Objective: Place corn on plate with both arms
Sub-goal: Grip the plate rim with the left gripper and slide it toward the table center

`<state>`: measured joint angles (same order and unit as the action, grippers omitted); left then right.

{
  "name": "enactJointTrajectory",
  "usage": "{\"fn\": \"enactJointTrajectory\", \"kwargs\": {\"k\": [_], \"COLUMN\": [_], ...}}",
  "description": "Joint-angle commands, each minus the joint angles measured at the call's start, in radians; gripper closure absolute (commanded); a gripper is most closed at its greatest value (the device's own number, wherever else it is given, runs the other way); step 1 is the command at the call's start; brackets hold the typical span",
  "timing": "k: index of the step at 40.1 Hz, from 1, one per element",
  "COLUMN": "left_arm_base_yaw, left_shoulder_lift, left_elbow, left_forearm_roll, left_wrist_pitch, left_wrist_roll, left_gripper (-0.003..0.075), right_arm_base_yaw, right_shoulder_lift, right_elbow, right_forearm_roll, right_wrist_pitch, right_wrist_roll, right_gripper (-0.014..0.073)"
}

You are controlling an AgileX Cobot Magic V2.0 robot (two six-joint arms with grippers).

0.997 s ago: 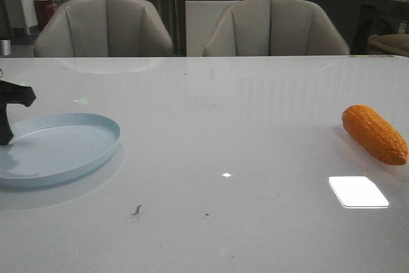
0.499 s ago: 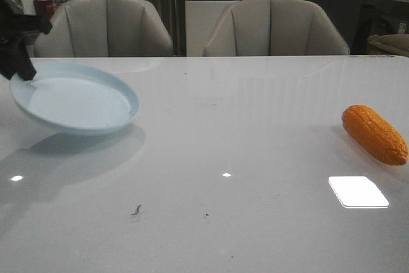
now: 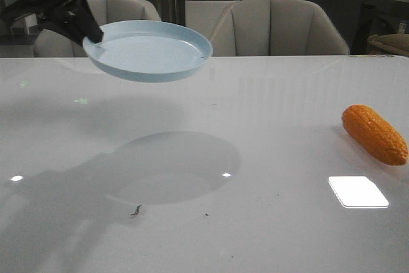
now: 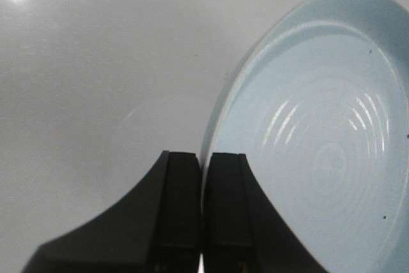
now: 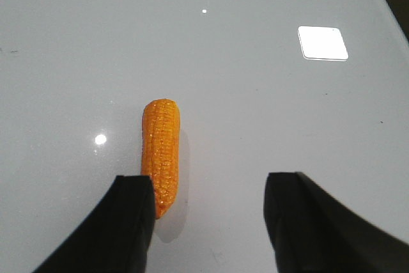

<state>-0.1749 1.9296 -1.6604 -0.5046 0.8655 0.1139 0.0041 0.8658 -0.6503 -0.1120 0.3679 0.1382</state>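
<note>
My left gripper (image 3: 89, 35) is shut on the rim of the pale blue plate (image 3: 150, 49) and holds it in the air, well above the table at the back left. In the left wrist view the fingers (image 4: 180, 209) pinch the plate's rim (image 4: 220, 113). The orange corn (image 3: 374, 133) lies on the table at the right. In the right wrist view my right gripper (image 5: 208, 187) is open and above the table, with the corn (image 5: 161, 151) lying partly behind one finger (image 5: 131, 222). The right gripper does not show in the front view.
Two grey chairs (image 3: 275, 27) stand behind the table's far edge. A bright square reflection (image 3: 358, 191) lies on the table near the corn. The plate's shadow (image 3: 172, 167) falls on the table's middle.
My left gripper has lifted the plate off the table and carried it up and to the right. The corn has not moved.
</note>
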Motion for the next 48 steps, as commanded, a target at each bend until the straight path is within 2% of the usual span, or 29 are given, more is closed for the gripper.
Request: {"fn": "enactJointTrajectory", "kwargs": {"k": [1, 14, 24, 34, 39, 46, 48], "left_arm_base_yaw": [-0.059, -0.175, -0.200, -0.200, -0.200, -0.200, -0.200], "left_shoulder_lift": [-0.052, -0.017, 0.101, 0.164, 0.187, 0.192, 0.192], "left_elbow": [-0.035, -0.032, -0.032, -0.032, -0.032, -0.043, -0.065], "left_forearm_roll": [-0.049, -0.038, -0.048, -0.018, 0.007, 0.018, 0.027], "left_wrist_pitch": [-0.066, -0.152, -0.043, -0.044, -0.030, -0.020, 0.002], "left_wrist_roll": [-0.006, -0.006, -0.006, -0.006, -0.004, -0.004, -0.004], "left_gripper": [0.0631, 0.0631, 0.0631, 0.0610, 0.0507, 0.0262, 0.0236], "right_arm_base_yaw": [-0.006, -0.006, -0.006, -0.006, -0.006, -0.006, -0.006], "right_shoulder_lift": [-0.005, -0.005, -0.005, -0.005, -0.005, -0.005, -0.005], "right_elbow": [-0.030, -0.030, -0.030, -0.030, -0.030, -0.030, -0.030], "right_forearm_roll": [-0.004, -0.004, -0.004, -0.004, -0.004, -0.004, -0.004], "right_wrist_pitch": [-0.072, -0.072, -0.072, -0.072, -0.072, -0.073, -0.074], "right_wrist_roll": [-0.003, -0.003, -0.003, -0.003, -0.003, -0.003, -0.003], "right_gripper": [0.0106, 0.0106, 0.0106, 0.0106, 0.0106, 0.0106, 0.0106]}}
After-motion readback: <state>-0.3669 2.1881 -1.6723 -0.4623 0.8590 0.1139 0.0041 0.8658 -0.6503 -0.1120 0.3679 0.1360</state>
